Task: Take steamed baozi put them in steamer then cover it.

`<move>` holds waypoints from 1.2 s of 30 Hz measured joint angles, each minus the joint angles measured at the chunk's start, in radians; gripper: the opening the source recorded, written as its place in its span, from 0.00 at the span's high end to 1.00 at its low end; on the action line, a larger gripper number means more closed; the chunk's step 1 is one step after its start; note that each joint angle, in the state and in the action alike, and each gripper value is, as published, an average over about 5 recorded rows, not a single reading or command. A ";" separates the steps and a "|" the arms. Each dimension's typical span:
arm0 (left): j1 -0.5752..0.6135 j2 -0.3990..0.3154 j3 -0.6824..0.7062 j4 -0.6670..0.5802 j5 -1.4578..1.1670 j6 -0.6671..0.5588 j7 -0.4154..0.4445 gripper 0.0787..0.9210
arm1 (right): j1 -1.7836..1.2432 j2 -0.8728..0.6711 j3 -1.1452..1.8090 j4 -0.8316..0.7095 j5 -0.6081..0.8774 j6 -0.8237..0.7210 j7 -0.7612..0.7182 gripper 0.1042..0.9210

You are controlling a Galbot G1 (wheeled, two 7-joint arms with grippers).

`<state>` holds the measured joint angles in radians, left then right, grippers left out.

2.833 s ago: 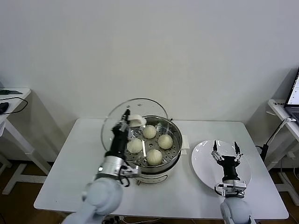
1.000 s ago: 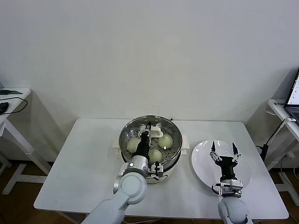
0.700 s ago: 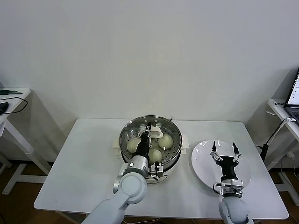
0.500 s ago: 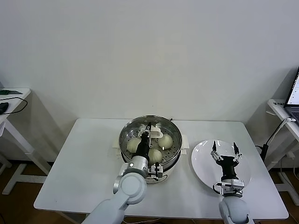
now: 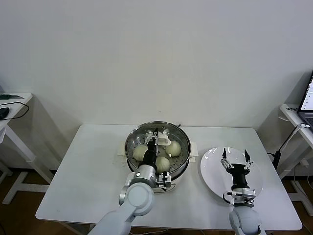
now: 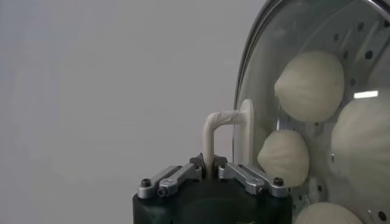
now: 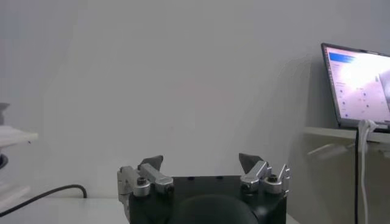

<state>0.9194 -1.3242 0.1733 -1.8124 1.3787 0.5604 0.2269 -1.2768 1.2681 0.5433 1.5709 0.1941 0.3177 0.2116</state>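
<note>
left gripper (image 5: 155,140) is hanging over the middle of the steamer (image 5: 131,147), right at the cream handle (image 6: 225,131) of the clear glass lid (image 6: 259,79). in the left wrist view the handle's post is sitting between the two metal finger links; cannot tell whether the fingers are clamping it or standing just off it. the lid is lying on the steamer's rim, covering it. steamed baozi (image 5: 141,152) are showing under the glass, around and beneath the gripper, four of them on the perforated tray (image 6: 356,42). the steamer is standing on the white table (image 5: 88,171).

right gripper (image 5: 235,159) is hovering above the white plate (image 5: 210,171), well to the right of the steamer, fingers (image 7: 151,163) spread wide apart and holding nothing. a laptop (image 7: 356,85) is showing on a side shelf beyond the right gripper.
</note>
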 measured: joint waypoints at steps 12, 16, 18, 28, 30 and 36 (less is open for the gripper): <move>0.046 0.032 -0.015 -0.069 -0.025 0.017 0.007 0.49 | 0.007 0.003 -0.007 -0.001 -0.003 -0.001 0.000 0.12; 0.075 0.055 -0.021 -0.118 -0.039 0.022 0.012 0.41 | 0.011 0.003 -0.008 -0.002 -0.009 -0.002 0.001 0.12; 0.091 0.068 -0.024 -0.146 -0.047 0.025 0.013 0.34 | 0.013 0.003 -0.010 -0.002 -0.012 -0.003 0.003 0.12; 0.185 0.139 -0.073 -0.318 -0.160 0.022 -0.001 0.12 | 0.002 -0.010 -0.023 0.019 -0.018 -0.063 0.034 0.12; 0.207 0.144 -0.108 -0.347 -0.221 0.005 -0.024 0.12 | -0.004 -0.013 -0.021 0.026 -0.011 -0.077 0.035 0.12; 0.282 0.131 -0.277 -0.375 -0.513 -0.112 -0.135 0.12 | -0.029 -0.023 -0.016 0.053 0.029 -0.100 0.023 0.12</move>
<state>1.2015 -1.1934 -0.1032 -2.1871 0.8653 0.4482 0.0918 -1.3058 1.2446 0.5275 1.6243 0.2229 0.2179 0.2351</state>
